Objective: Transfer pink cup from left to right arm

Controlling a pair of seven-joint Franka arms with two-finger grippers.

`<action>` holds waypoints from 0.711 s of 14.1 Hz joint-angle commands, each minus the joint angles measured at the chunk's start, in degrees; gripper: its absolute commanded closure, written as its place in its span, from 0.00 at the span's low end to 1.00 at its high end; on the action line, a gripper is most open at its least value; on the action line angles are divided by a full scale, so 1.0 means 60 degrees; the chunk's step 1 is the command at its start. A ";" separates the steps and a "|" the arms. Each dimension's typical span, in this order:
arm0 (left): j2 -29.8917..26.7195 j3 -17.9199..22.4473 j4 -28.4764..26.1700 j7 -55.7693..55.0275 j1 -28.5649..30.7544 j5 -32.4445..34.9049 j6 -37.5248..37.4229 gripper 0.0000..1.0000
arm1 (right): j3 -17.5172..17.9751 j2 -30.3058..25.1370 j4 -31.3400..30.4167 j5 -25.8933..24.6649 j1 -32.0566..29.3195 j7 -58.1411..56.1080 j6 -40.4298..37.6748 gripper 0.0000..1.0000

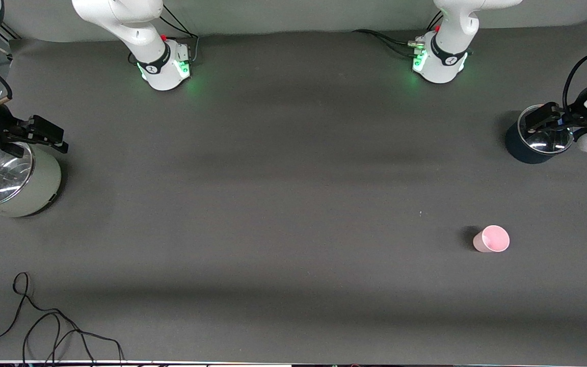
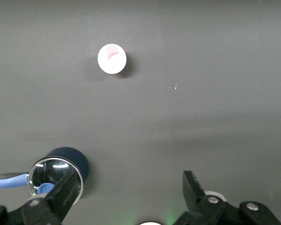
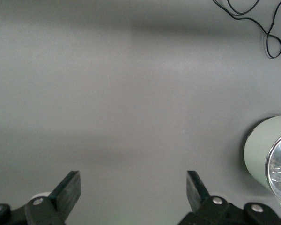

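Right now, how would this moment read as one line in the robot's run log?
stage: not started | pink cup: upright on table, untouched | left gripper: open, over dark pot | right gripper: open, over pale pot

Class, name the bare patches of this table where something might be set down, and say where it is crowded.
Bare: the wide middle between the pale green pot and the pink cup. Crowded: each end, where the right gripper and left gripper hang over pots.
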 commanded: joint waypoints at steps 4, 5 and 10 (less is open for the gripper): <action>0.0553 0.0015 0.0907 0.1867 0.0129 -0.0040 -0.0042 0.00 | -0.0069 0.0060 0.0197 -0.0005 0.0041 -0.0069 -0.0289 0.00; 0.0612 0.0059 0.0937 0.2643 0.0144 -0.0084 0.0030 0.00 | -0.0069 0.0060 0.0197 -0.0005 0.0041 -0.0069 -0.0289 0.00; 0.1124 0.0104 0.1230 0.5839 0.1152 -0.1135 0.0265 0.00 | -0.0069 0.0060 0.0182 -0.0005 0.0041 -0.0083 -0.0289 0.00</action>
